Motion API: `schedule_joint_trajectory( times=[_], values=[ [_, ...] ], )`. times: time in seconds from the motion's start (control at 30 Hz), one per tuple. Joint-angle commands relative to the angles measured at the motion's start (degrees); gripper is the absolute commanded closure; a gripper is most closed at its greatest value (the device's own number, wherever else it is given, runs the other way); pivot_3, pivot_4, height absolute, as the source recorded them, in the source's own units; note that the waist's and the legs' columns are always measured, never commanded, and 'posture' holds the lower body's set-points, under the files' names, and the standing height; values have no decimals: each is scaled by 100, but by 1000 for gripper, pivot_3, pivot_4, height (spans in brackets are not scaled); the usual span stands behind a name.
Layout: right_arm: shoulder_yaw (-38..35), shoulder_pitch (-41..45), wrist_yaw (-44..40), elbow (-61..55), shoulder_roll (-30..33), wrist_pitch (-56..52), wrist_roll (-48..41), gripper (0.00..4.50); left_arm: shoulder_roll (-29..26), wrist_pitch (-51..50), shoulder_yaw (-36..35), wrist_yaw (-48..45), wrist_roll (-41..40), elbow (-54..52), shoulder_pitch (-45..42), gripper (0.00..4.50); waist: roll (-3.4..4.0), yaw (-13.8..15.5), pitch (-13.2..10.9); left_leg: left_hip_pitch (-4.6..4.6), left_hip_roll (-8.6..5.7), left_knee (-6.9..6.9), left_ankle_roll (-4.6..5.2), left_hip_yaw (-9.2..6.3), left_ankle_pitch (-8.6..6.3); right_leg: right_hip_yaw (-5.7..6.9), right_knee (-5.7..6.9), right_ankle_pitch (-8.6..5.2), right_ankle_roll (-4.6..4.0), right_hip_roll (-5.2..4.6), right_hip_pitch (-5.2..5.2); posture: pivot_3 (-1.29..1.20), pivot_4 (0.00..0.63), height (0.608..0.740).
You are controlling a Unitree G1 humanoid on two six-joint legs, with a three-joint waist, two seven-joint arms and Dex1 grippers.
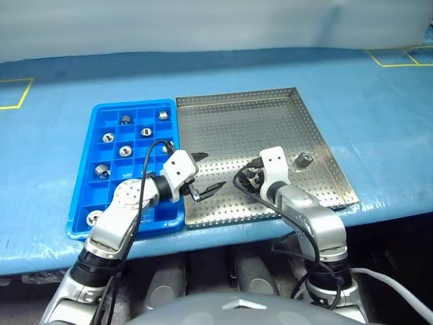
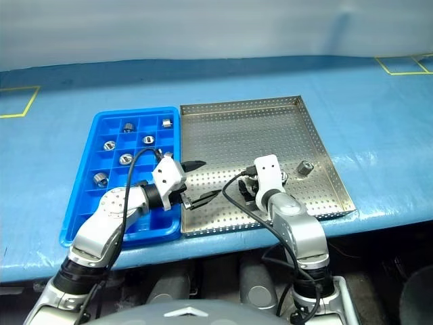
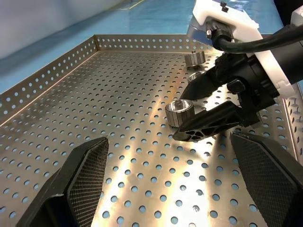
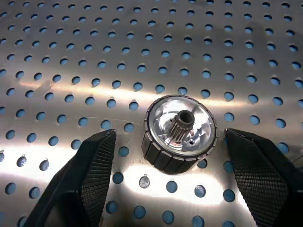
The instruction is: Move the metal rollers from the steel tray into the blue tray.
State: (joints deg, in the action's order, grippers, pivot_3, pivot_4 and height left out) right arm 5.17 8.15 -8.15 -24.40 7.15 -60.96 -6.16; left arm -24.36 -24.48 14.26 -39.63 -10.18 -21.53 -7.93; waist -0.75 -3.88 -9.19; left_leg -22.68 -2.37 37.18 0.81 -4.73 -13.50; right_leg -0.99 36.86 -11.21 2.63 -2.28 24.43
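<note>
On the pale blue covered surface [image 1: 379, 122], the bright blue gridded plastic tray [image 1: 95, 128] sits touching the left rim of the large shiny perforated steel tray [image 1: 237, 122]. The transfer looks well along. At least seven small silvery metal rollers [image 1: 125, 119] already sit in the blue tray's compartments, one to a cell: six spread over its far and middle rows and one [image 1: 95, 217] in the near left corner cell. Many cells are empty.

In the steel tray few rollers remain, and I judge three. One [image 1: 302, 160] stands alone near the right rim, about midway along it. A second [image 3: 193, 58] and a third [image 3: 180, 112] lie in the near right part of the tray, beside the right arm.

The right end effector [image 4: 165, 179] is low over the steel tray with its two black fingers [image 4: 97, 165] straddling that third roller [image 4: 180, 135]. The fingers stand partly open with a gap on each side, so nothing is gripped yet. The roller lies on the perforated floor with its toothed centre hub facing the wrist camera.

The left end effector [image 1: 203, 175] hovers over the near left part of the steel tray, just past the blue tray's rim, spread wide and empty.

What is left, by my reading, is to close on this roller, carry it to a free cell, then fetch the remaining two.
</note>
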Motion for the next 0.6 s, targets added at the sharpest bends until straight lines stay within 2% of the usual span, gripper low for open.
schedule_joint_trajectory(
  times=[0.03, 0.13, 0.37, 0.6],
  values=[
    [-2, 165, -46, -32, -32, 201, -73, 1849, 41, -11, -181, 164, -119, -384, 113, 0, 0, 5, 0, 0, 0, 0, 0, 0, 0, 0, 0, 0, 0, 0, 0, -55, 150, 740],
    [81, 310, -49, -20, -30, 310, -22, 2793, 52, 8, -327, 301, -140, -507, 286, 0, 0, 19, 0, 0, 0, 0, 0, -1, 0, 0, 0, 0, 0, 0, 1, -32, 150, 740],
    [713, 1283, -91, -11, -246, 584, 70, 2809, 71, 206, -839, 611, -202, -880, 844, 0, 2, 73, -2, 0, 1, -2, -2, -3, 1, 0, 4, 0, 0, 1, 5, 56, 150, 740],
    [1321, 2090, -347, 617, -788, 960, -8, 2809, 75, 513, -1389, 924, -241, -1406, 1625, 0, 2, 318, -1, -2, -1, -13, -3, -11, 1, 5, -2, 4, -13, -2, 8, 155, 150, 740]
  ],
)
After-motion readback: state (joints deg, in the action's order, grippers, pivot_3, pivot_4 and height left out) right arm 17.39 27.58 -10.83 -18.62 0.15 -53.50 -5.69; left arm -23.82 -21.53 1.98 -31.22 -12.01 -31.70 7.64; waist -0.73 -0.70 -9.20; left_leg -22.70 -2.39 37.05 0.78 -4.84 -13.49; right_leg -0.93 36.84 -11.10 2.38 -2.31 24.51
